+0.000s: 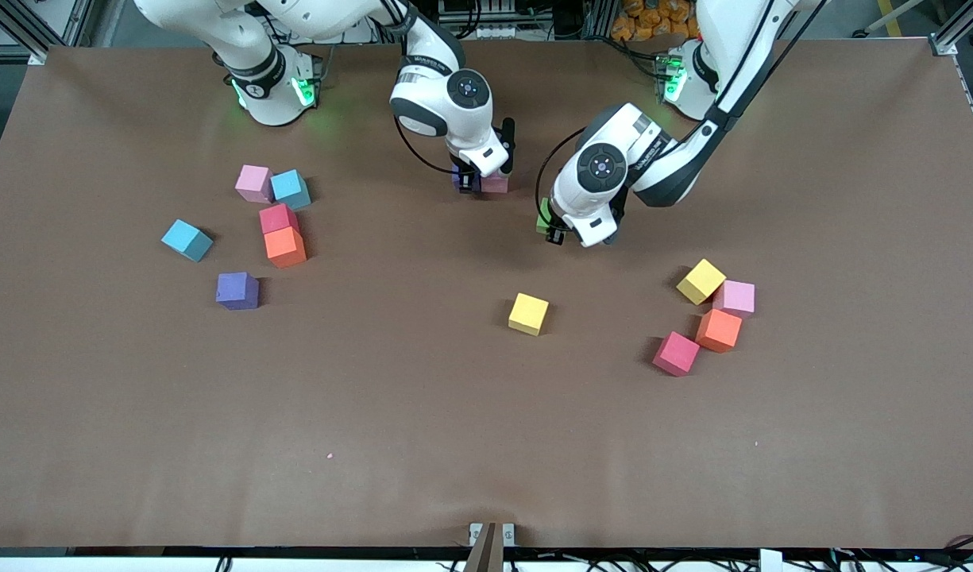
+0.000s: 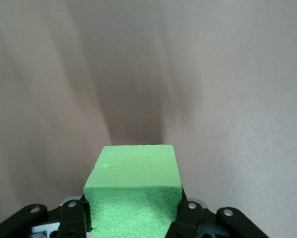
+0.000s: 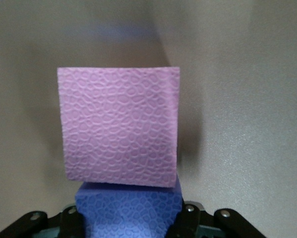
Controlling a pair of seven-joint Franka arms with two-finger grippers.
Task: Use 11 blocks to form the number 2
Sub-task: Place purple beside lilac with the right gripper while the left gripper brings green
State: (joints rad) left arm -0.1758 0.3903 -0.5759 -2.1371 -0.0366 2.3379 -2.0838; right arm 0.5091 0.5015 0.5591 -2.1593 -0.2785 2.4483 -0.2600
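While loose blocks, among them a yellow block (image 1: 528,313), lie nearer the front edge of the surface (image 1: 486,445), the left hand (image 1: 555,231) is clamped on a green block (image 2: 133,193) near the middle. Just toward the robots' edge, the right hand (image 1: 472,186) grips a purple block (image 3: 131,210) touching a pink block (image 3: 119,128). The green block probably belongs beside that pair, toward the left arm's end.

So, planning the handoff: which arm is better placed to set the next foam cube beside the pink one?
Left. The right gripper holds a purple foam cube already against the pink foam cube; the left gripper holds its green foam cube apart.
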